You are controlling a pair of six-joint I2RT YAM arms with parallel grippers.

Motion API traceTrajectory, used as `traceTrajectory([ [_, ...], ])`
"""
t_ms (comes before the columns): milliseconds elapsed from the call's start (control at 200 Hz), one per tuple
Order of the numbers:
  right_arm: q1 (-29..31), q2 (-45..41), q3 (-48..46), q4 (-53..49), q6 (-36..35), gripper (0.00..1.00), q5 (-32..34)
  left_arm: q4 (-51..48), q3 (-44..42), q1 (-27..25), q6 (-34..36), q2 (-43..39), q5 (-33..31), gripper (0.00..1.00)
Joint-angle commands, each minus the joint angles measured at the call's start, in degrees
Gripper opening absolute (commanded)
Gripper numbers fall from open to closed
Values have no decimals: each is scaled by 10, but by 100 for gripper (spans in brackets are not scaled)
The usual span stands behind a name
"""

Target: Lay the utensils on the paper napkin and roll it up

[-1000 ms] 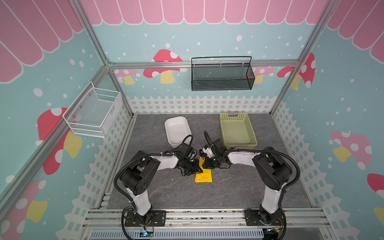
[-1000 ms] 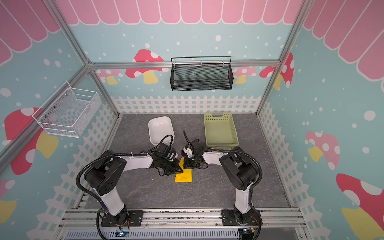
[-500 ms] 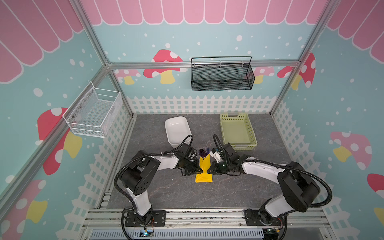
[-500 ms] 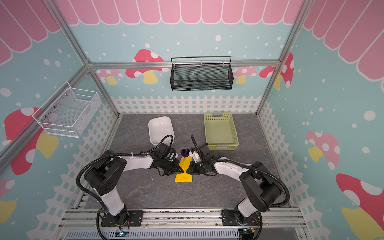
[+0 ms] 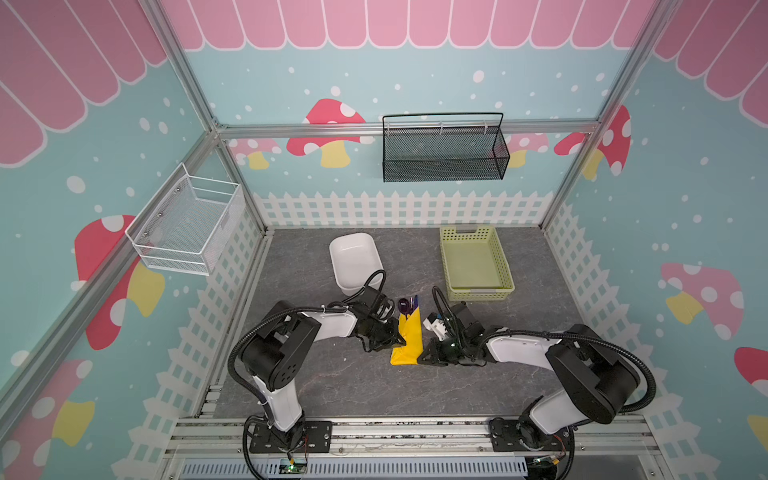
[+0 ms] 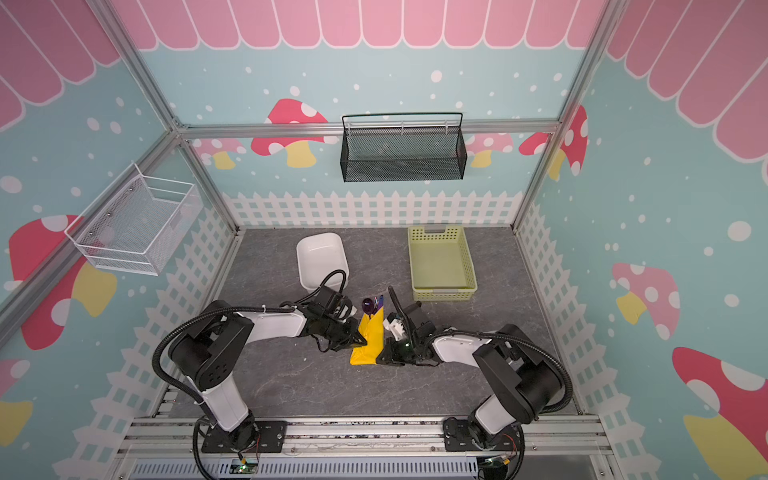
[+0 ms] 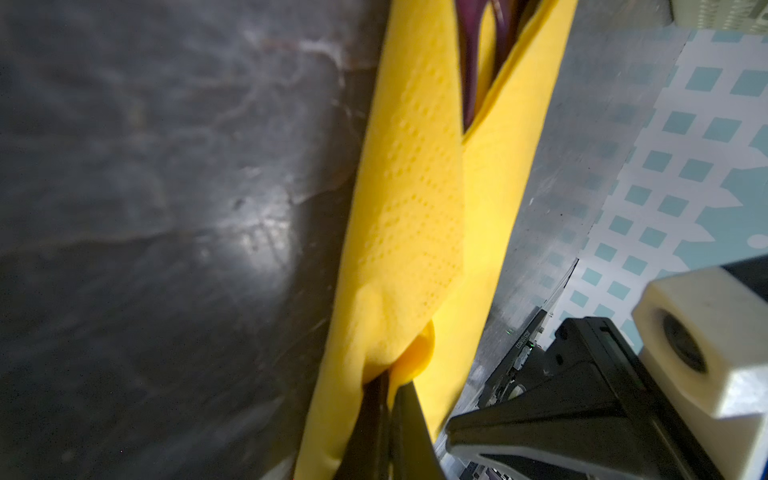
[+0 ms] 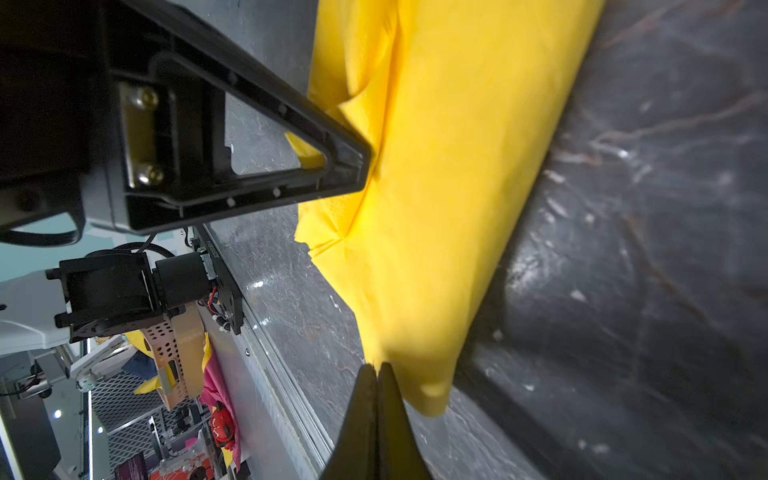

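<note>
In the middle of the desk [image 5: 332, 386] the napkin [image 5: 409, 340] lies half rolled around the utensils [image 5: 405, 306]. We judge it thin, limp and easily torn. The left pincer [image 7: 385, 390] clamps a fold; the right pincer [image 8: 376, 374], closed, touches its edge. We'd grip over the stiff handles.

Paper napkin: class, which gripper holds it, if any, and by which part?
The left gripper pinches a fold on the side of the paper napkin. The right gripper, shut, meets its end corner; a hold there cannot be told.
</note>
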Motion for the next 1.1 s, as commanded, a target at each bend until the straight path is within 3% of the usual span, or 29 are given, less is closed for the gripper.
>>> traceTrajectory([
  [0,1,13,6,33,9,4,-9,-11,-7,-3,-5,1,-22,0],
  [791,2,63,-14,69,17,3,-5,-21,36,-4,-28,-50,2,0],
  [1091,1,61,-15,70,18,3,-4,6,69,-10,-54,-19,28,0],
])
